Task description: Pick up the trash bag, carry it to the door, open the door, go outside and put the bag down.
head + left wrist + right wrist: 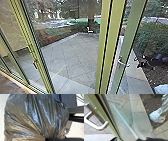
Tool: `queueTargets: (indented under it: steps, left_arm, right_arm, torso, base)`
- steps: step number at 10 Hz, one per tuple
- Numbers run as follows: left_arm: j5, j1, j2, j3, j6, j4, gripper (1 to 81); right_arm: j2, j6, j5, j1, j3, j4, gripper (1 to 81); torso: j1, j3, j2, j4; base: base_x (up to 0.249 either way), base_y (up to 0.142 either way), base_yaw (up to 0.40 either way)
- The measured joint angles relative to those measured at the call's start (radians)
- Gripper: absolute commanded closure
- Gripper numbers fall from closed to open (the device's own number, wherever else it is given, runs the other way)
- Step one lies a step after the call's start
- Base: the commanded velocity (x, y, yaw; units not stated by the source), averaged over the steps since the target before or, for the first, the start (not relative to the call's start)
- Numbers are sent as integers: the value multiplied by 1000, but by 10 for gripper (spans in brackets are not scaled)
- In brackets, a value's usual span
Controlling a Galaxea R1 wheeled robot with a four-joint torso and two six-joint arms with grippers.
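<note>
Trash bag (31,116) is bunched up in the left pincer (50,139), right pincer (130,139) is spread wide near the metal door handle (97,126), then glass, a paved yard (72,57) outside and bushes (152,36) along the edge

- Daylight is falling over the outdoor paving (72,57), giving it a fairly even grey tone.
- At the far side, pale patches are glowing between dark trees (53,3).
- On the right, the hedge (152,35) is looking darker than the paving.
- The green posts (112,37) are leaning outward toward their tops in the wide head view.
- In the right wrist view, the metal handle (92,124) is gleaming, nearly white in places, and pale streaks are crossing the glass (122,115).
- In the left wrist view, the dark bag (37,116) is throwing bluish-white glints off its creases, while the ground (1,119) is shining very bright.
</note>
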Motion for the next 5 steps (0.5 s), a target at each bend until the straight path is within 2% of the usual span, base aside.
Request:
queueTargets:
  steps: [1,3,5]
  left_arm:
    - [0,0,0,0,0,0,811]
    - [0,0,0,0,0,0,811]
    - [0,0,0,0,0,0,811]
  right_arm:
    - [-5,-49,-43,-4,1,-26,10]
    - [-72,-128,-84,-4,1,-53,10]
    - [-126,-221,-146,3,-6,-162,10]
  torso:
    - [0,0,0,0]
    - [1,0,0,0]
    - [1,0,0,0]
  base:
    - [0,0,0]
    - [0,0,0]
    - [0,0,0]
